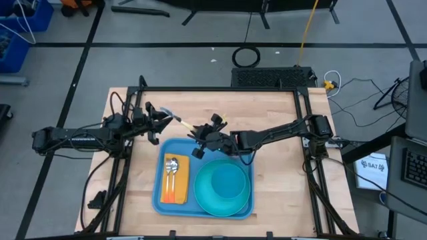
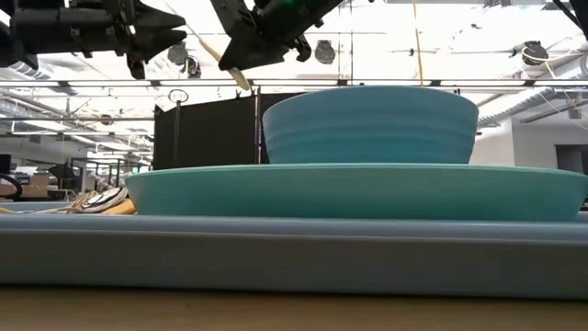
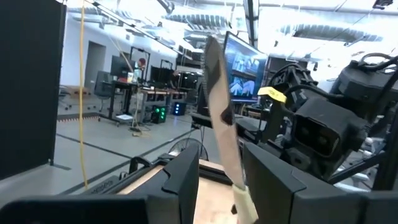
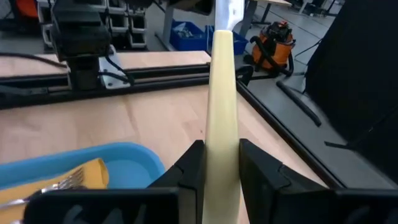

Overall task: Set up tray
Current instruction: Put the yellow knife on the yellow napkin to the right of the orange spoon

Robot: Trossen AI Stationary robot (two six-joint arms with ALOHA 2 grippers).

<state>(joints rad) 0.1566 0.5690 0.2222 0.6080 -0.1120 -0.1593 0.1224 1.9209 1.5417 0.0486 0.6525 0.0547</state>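
Note:
A knife with a cream handle point(image 4: 222, 106) and a metal blade point(image 3: 217, 99) is held in the air over the table, beyond the far left corner of the blue tray point(image 1: 159, 200). My right gripper point(image 1: 198, 133) is shut on the handle. My left gripper point(image 1: 162, 120) is open, its fingers point(image 3: 186, 177) on either side of the blade near the handle. Whether a finger touches the blade, I cannot tell. On the tray lie an orange napkin point(image 1: 175, 187) with a fork and a spoon point(image 1: 171, 165), and a turquoise plate point(image 2: 358, 191) with a bowl point(image 2: 367, 124) on it. My right gripper pinches the knife's cream handle point(image 4: 222, 143) between its two fingers point(image 4: 193, 168). The handle runs lengthwise out from between them, and the blade points toward the left gripper. The knife is lifted clear of the table, its blade end higher than its handle point(image 2: 237, 78).
Bare wooden table point(image 1: 273, 113) lies left, right and beyond the tray. A black frame rail point(image 4: 155, 71) runs along the far edge, with uprights at the table's sides. The tray's near rim point(image 2: 276, 248) is close to the table's near edge.

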